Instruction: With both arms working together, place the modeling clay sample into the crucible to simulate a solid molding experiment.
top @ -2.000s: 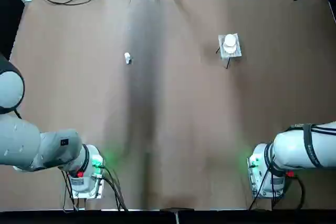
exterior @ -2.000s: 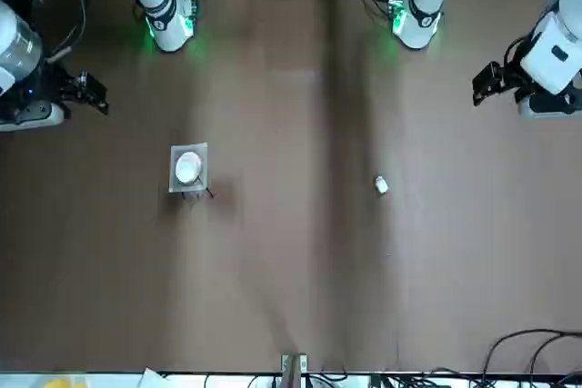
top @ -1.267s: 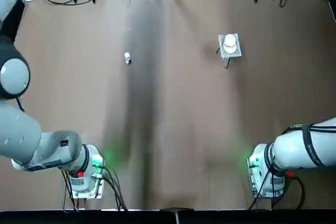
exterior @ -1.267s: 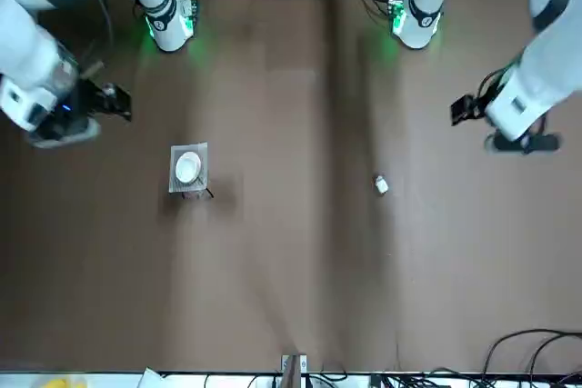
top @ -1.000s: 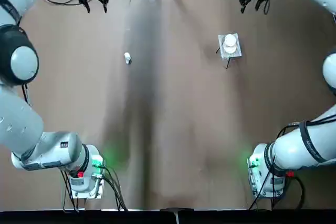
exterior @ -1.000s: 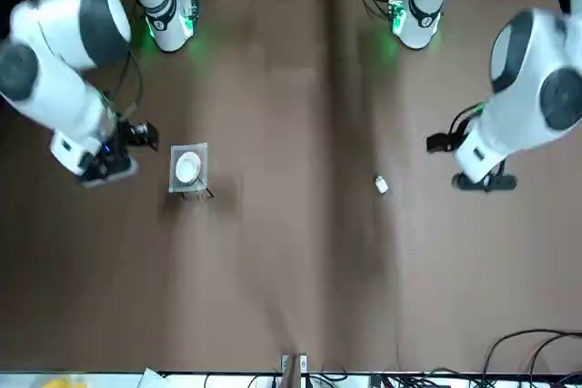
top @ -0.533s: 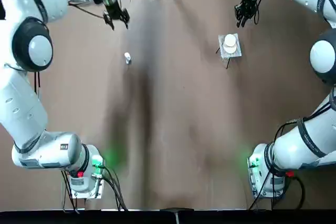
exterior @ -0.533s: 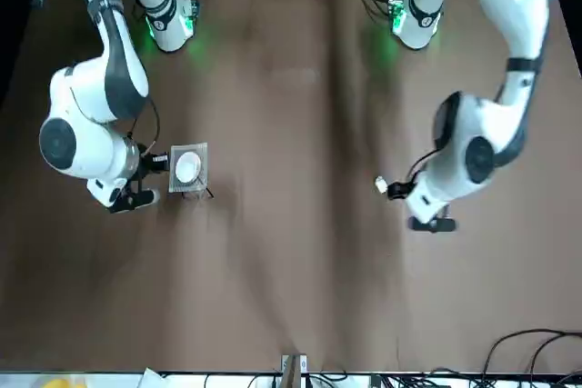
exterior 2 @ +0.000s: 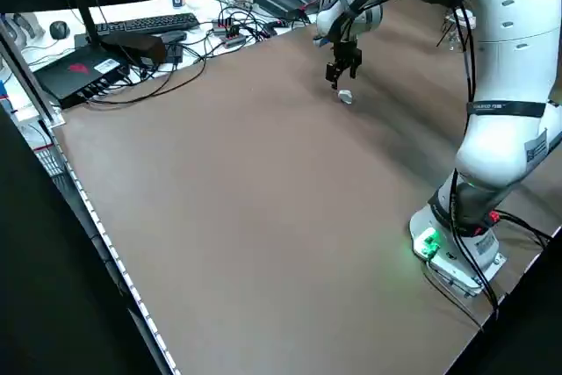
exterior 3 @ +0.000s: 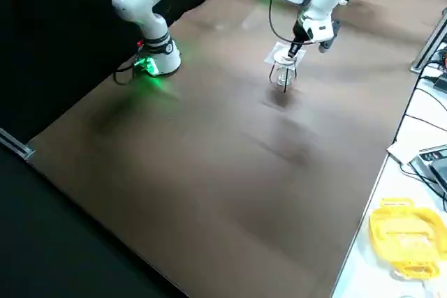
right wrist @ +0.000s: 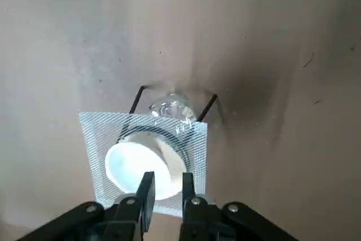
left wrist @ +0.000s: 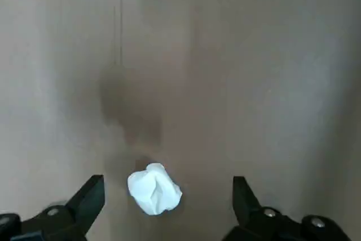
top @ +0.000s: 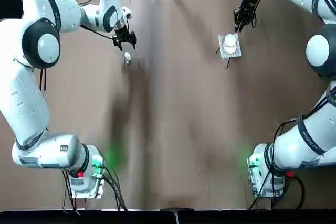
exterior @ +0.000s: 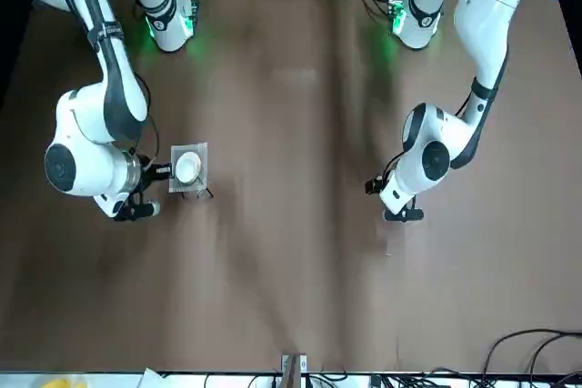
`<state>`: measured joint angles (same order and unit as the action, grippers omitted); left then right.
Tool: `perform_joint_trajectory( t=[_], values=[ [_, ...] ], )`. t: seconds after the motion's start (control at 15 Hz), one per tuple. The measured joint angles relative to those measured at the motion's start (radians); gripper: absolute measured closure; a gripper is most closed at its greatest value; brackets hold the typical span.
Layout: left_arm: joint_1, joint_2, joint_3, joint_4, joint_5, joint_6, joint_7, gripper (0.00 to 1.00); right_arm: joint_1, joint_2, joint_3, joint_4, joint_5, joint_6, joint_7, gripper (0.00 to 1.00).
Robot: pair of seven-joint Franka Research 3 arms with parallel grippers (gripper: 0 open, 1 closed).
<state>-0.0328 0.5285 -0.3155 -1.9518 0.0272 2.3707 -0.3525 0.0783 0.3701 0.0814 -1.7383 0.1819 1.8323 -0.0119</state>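
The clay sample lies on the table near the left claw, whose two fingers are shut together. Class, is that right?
Not quite: the clay sample lies on the table near the left claw, but its two fingers are open, wide apart, as the left wrist view shows.

Yellow tray (exterior 3: 408, 235) beside the table (exterior 3: 209, 172).

Two white robot arms (top: 31, 93) (top: 317, 114) with dark grey rounded joints, black cables and dark straps; green-lit bases (top: 86, 182) (top: 262, 179); black two-finger grippers (left wrist: 169, 193) (right wrist: 168, 182), silver screws on each.
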Motion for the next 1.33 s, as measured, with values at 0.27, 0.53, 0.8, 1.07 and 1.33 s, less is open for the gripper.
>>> perform_joint_trajectory(
  t=[0.27, 0.53, 0.8, 1.07, 1.33],
  values=[
    [0.000, 0.005, 0.004, -0.020, 0.000, 0.000, -0.041, 0.00, -0.006, 0.017, 0.001, -0.025, 0.005, 0.020, 0.000, 0.74],
    [0.000, 0.021, 0.004, -0.022, 0.000, 0.000, -0.061, 0.01, -0.002, 0.039, 0.003, -0.029, 0.007, 0.022, 0.000, 0.74],
    [0.000, 0.029, 0.004, -0.022, 0.000, 0.000, -0.081, 0.11, -0.002, 0.040, 0.004, -0.029, 0.008, 0.022, 0.000, 0.74],
    [0.002, 0.029, 0.010, -0.022, 0.000, 0.000, -0.086, 0.32, -0.003, 0.039, 0.005, -0.022, 0.012, 0.021, 0.000, 0.74],
    [0.002, 0.032, 0.012, -0.022, 0.000, 0.000, -0.087, 0.39, -0.002, 0.035, 0.009, -0.020, 0.035, 0.012, 0.000, 0.74]
  ],
)
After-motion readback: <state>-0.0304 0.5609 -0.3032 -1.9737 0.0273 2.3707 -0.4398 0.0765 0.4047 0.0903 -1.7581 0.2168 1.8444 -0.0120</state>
